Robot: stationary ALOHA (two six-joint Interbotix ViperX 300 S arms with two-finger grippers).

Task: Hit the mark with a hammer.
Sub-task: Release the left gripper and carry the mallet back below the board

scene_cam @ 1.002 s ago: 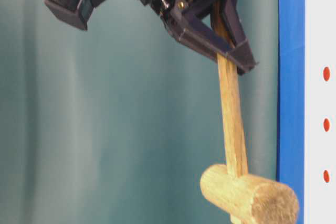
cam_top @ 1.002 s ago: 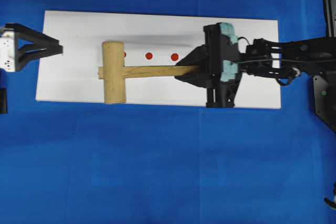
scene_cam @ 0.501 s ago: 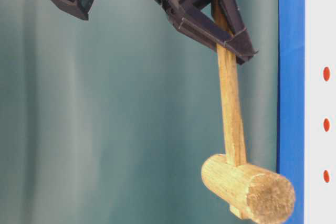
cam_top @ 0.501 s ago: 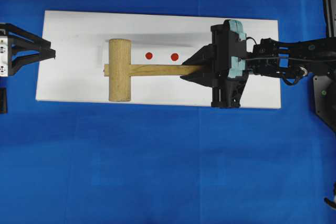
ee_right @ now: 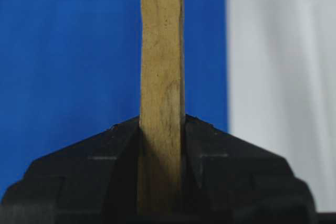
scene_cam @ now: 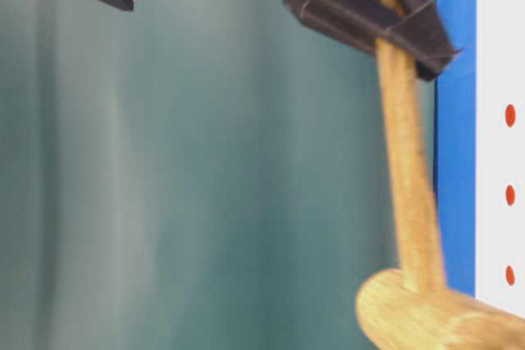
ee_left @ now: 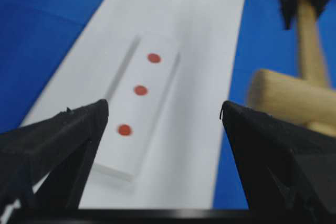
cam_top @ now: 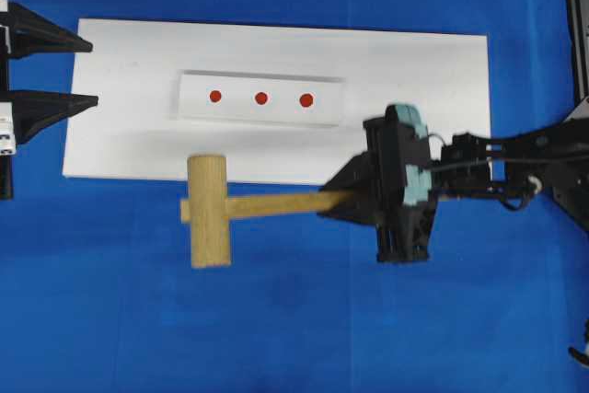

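Blue tablecloth (cam_top: pixel 276 319) underlies hammer (cam_top: pixel 208 211) clamped in right gripper (cam_top: pixel 342 202)

The light is bright and even. The white rectangular board (cam_top: pixel 276 149) shows a soft grey shadow above its raised strip. The light-brown wooden mallet (scene_cam: pixel 410 202) looks smeared by motion at table level. The black left gripper fingers (ee_left: pixel 58 140) are out of focus.

A blue cloth (cam_top: pixel 276 319) is spread over the whole table. A white rectangular board (cam_top: pixel 414 71) is laid flat on it. On the board, a smaller white strip (cam_top: pixel 260 98) with three red dots (cam_top: pixel 260 98) is placed.
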